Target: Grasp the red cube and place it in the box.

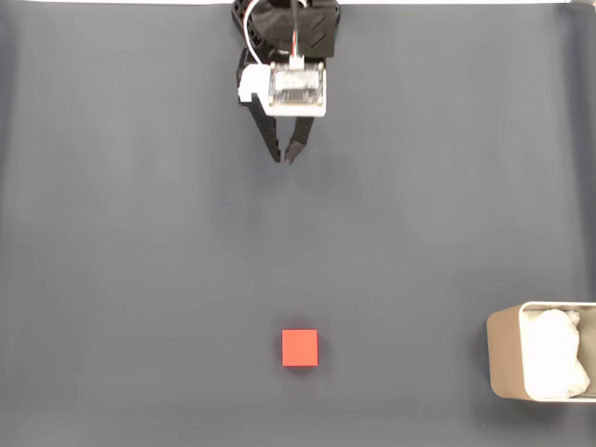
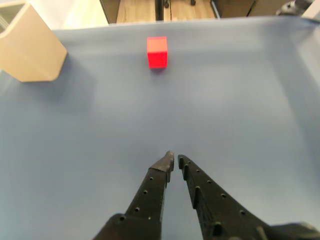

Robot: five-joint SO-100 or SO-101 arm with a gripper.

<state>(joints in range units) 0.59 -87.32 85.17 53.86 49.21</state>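
Fingers (image 1: 284, 158) hung nearly shut over the dark table (image 1: 140, 279), tips almost touching and gripping nothing. Straight ahead of them, well apart, sat the red cube (image 1: 300, 347). Farther off to one side of it, at the table edge, stood the box (image 1: 503, 358).

A smooth dark grey-blue cloth covers the tabletop (image 1: 121, 261) edge to edge; past its far edge in the wrist view lies light wooden flooring (image 2: 140, 10).

One red cube (image 1: 300, 347), one beige box (image 1: 503, 363) with white padding (image 1: 554, 358), one two-finger end effector (image 1: 283, 158), one grey table (image 1: 121, 233).
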